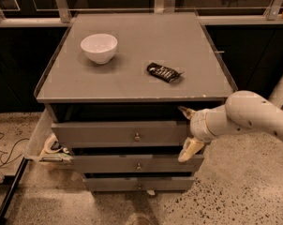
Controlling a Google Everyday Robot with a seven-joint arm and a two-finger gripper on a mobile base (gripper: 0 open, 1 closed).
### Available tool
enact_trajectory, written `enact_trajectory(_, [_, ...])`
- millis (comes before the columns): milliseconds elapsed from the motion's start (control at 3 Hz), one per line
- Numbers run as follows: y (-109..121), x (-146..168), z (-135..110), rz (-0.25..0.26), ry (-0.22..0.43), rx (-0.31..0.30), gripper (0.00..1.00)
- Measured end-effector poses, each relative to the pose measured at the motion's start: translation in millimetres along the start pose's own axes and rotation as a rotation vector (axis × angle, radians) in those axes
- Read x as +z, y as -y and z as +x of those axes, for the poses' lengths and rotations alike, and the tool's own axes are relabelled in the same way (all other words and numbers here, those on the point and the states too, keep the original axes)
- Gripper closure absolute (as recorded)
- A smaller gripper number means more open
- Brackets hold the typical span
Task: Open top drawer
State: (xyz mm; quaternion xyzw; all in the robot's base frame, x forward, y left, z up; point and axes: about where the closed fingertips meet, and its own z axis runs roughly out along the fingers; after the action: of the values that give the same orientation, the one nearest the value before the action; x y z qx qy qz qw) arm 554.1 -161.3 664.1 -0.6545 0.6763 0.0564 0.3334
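Drawer looks not yet opened: top drawer (120, 133) sits just left of the gripper (187, 131), front still shut against the cabinet frame w/ a dark gap above it, so all of the travel is prob. left. Gripper is at the panel's right end, fingers spread, one above, one below, holding nothing; round knob (137, 137) untouched further left. Up on the cabinet top (132, 78): white bowl (99, 47), dark snack wrapper (163, 72), its print too small to read. No other writing visible.
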Motion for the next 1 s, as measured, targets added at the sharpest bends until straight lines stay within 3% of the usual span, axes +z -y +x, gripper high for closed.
enact_trajectory(1000, [6.4, 30.3, 26.4, -0.009, 0.005, 0.005, 0.0])
